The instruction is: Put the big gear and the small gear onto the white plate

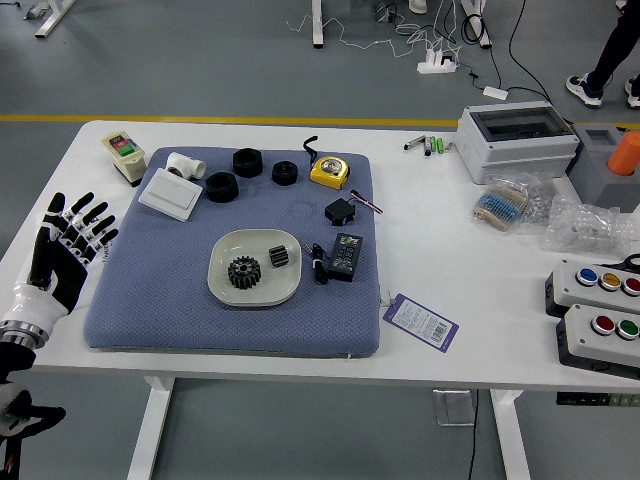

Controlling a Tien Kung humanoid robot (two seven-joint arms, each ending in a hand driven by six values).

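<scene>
From my end of the link I have my left hand (66,262) at the left side of the white table (490,355), beside the left edge of the blue-grey mat (160,320). It is spread wide and holding nothing, its fingers pointing away from me and a little to the right; I can't tell from this view whether it touches the tabletop. Both gears are on the white plate (225,290) — the big gear (244,272) toward the near left, the small gear (279,256) farther back and to the right, the two apart. The plate sits on the mat, with a coiled black cable (319,268) just beside it on the right, then a black box (345,257). Behind these I see a small black block (340,211), a yellow tape measure (329,172) and three black rings (222,187). At the mat's far left lie a white panel (170,195) and a white pipe fitting (186,166), and a purple-and-white tag (421,322) rests on the table just right of the mat. Over at my right are two button boxes (597,340) — and beyond the table, a person's leg (613,50) and shoes on the floor.
</scene>
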